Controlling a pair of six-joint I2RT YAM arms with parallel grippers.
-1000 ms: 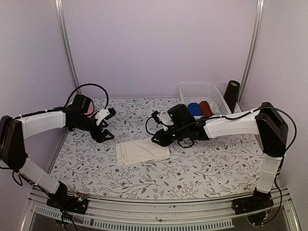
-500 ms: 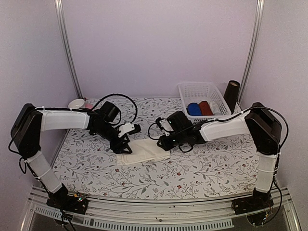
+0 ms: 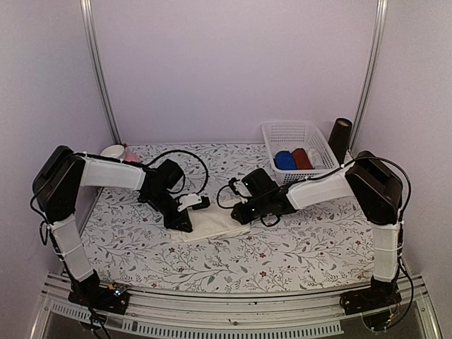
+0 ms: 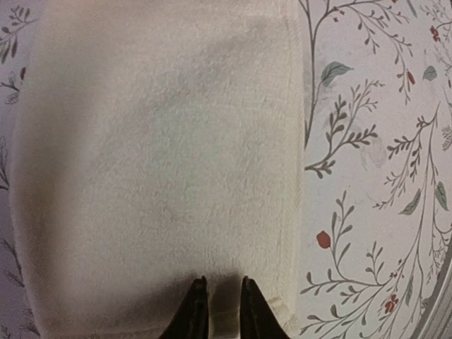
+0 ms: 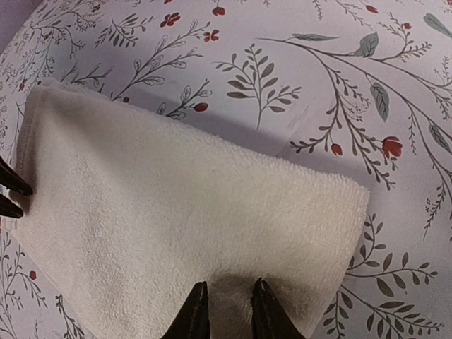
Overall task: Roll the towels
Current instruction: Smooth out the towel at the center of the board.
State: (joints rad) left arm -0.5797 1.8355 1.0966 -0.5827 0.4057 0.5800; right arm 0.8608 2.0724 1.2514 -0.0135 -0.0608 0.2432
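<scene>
Two narrow grips held the flat, folded cream terry-cloth towel (image 3: 212, 226) on the floral-print table (image 3: 296, 247). The left gripper (image 4: 224, 314) pinched one short end, the right gripper (image 5: 227, 314) the opposite.

Pretty plain setup tbh: pale lilac walls (image 3: 233, 70) all round, with a slim metal pole running up the back left corner (image 3: 99, 70) and another up the back right (image 3: 369, 70). The bench (image 3: 296, 240) has a white cover printed with grey leafy twigs and tiny red flowers, and a slotted aluminium rail (image 3: 226, 300) runs along its near edge. At the back right sits a white plastic basket (image 3: 289, 132) with a dark cylinder (image 3: 340, 140) just beside it, and there's a small white bowl (image 3: 112, 151) at the back left. The light's soft and even.
</scene>
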